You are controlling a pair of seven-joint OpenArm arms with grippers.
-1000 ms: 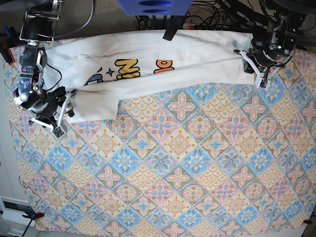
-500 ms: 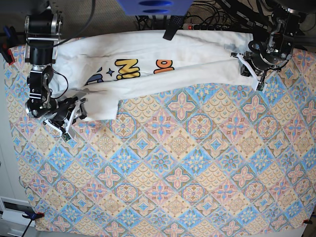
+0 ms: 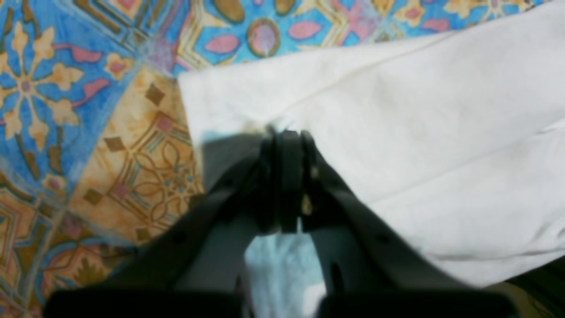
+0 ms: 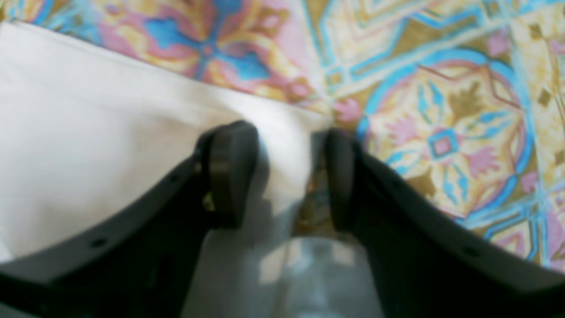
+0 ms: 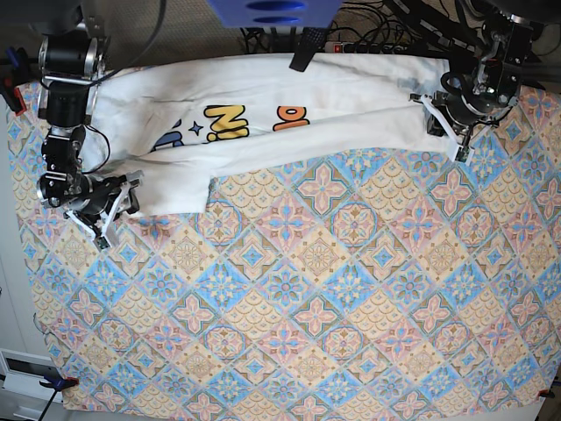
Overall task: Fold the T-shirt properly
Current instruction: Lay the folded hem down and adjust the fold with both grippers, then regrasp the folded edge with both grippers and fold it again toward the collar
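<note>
The white T-shirt (image 5: pixel 289 132) lies as a long folded band across the back of the table, its yellow and orange print facing up. My left gripper (image 5: pixel 441 118) sits at the band's right end. In the left wrist view its fingertips (image 3: pixel 287 141) are pressed together with a small pucker of the T-shirt (image 3: pixel 419 132) pinched between them. At the band's lower left corner my right gripper (image 5: pixel 123 200) is open. In the right wrist view it (image 4: pixel 284 170) straddles the T-shirt (image 4: pixel 110 145) corner, one finger over cloth and the other at its edge.
A patterned tablecloth (image 5: pixel 333 289) covers the table in front of the shirt. A black object (image 5: pixel 303 48) rests on the shirt's back edge below a blue part (image 5: pixel 272 13). Cables and a power strip (image 5: pixel 372 44) run along the back edge.
The right arm has swung and settled lower at the shirt's left corner, with its jaws wider. The left arm has barely moved, still shut.
</note>
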